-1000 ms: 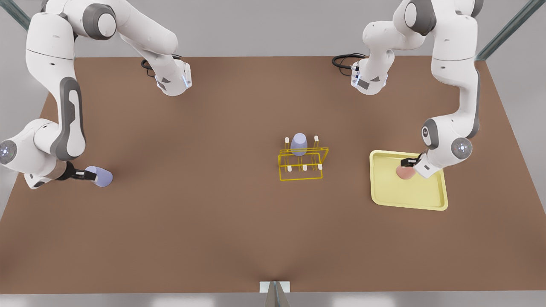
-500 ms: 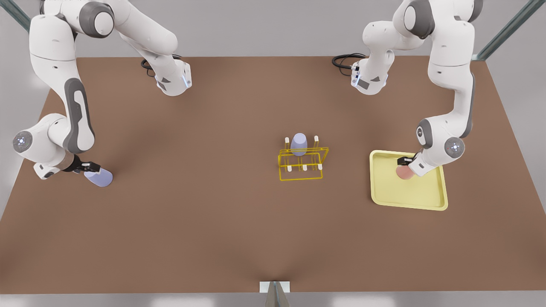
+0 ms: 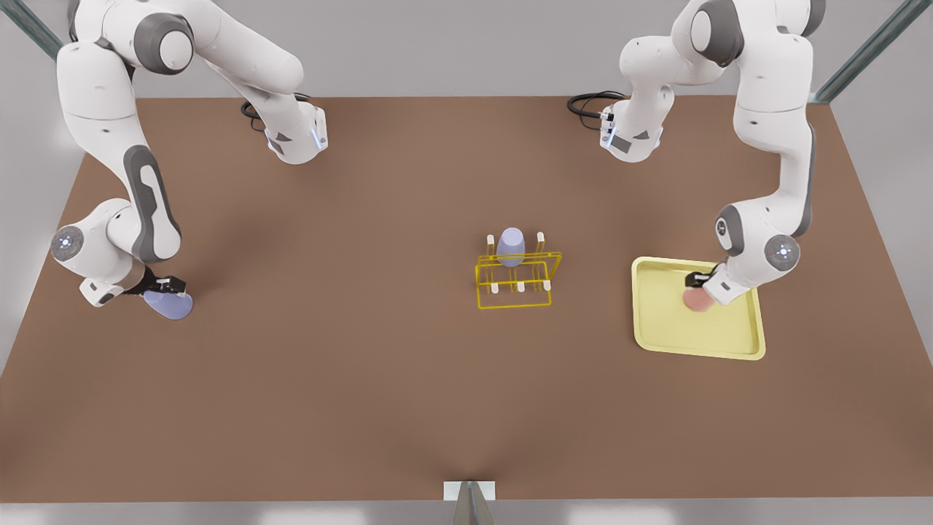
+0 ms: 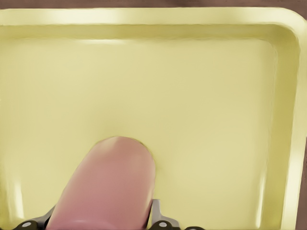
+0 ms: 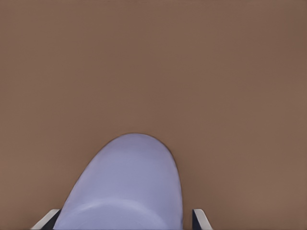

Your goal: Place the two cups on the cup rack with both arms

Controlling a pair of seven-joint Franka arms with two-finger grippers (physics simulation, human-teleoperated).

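A salmon pink cup (image 3: pixel 697 300) (image 4: pixel 108 182) rests on the flat pale-yellow tray (image 3: pixel 700 353) at the front view's right. My left gripper (image 3: pixel 697 284) (image 4: pixel 101 216) is shut on it, its fingers pressed against both sides. At the front view's left a lavender-blue cup (image 3: pixel 170 303) (image 5: pixel 127 187) sits on the brown table. My right gripper (image 3: pixel 165 289) (image 5: pixel 124 219) straddles it, open, with a small gap at one finger. The yellow wire cup rack (image 3: pixel 513 306) stands mid-table, apart from both grippers.
A second lavender cup (image 3: pixel 511 246) sits upside down on a back peg of the rack. The tray's raised rim (image 4: pixel 288 120) surrounds the pink cup. The two arm bases stand at the table's far edge. Open brown table lies between each cup and the rack.
The right arm's wrist has swung up and closer over the lavender cup, which stayed put. The left gripper shifted slightly along the tray, and the pink cup shifted a little with it.
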